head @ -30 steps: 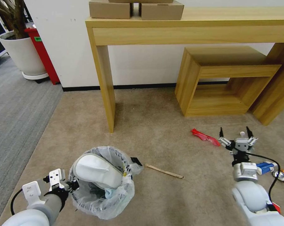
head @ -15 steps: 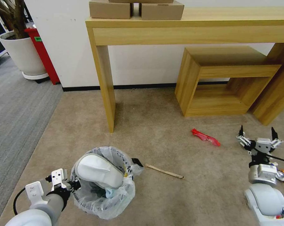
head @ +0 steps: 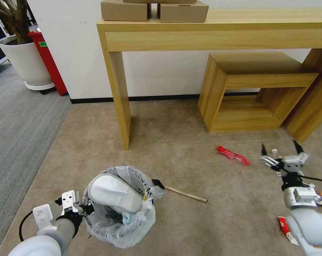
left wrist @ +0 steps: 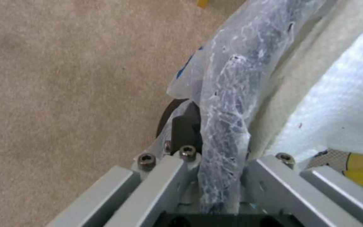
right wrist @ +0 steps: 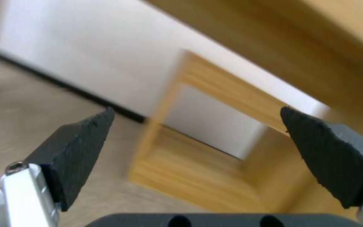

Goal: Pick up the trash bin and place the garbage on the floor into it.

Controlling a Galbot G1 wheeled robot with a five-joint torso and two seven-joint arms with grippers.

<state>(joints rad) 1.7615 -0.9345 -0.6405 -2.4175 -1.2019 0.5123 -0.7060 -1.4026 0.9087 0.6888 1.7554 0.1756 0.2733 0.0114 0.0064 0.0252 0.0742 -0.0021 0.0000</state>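
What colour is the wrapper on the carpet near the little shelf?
Red; the wrapper shows best in the head view.

bin point(head: 120, 227): clear plastic liner, crinkled and glossy
slipper point(head: 114, 193): white cloth, soft and matt
stick point(head: 186, 194): bare pale wood
wrapper point(head: 233, 155): red, shiny film
carpet point(head: 189, 149): beige, short rough pile
table point(head: 218, 33): light wood grain, smooth
right gripper point(head: 280, 150): black matt pads, rough edges

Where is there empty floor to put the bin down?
Bare carpet lies between the wooden stick and the red wrapper, and before the low shelf. It is crowded around the right gripper, where litter lies. The left gripper holds the trash bin.
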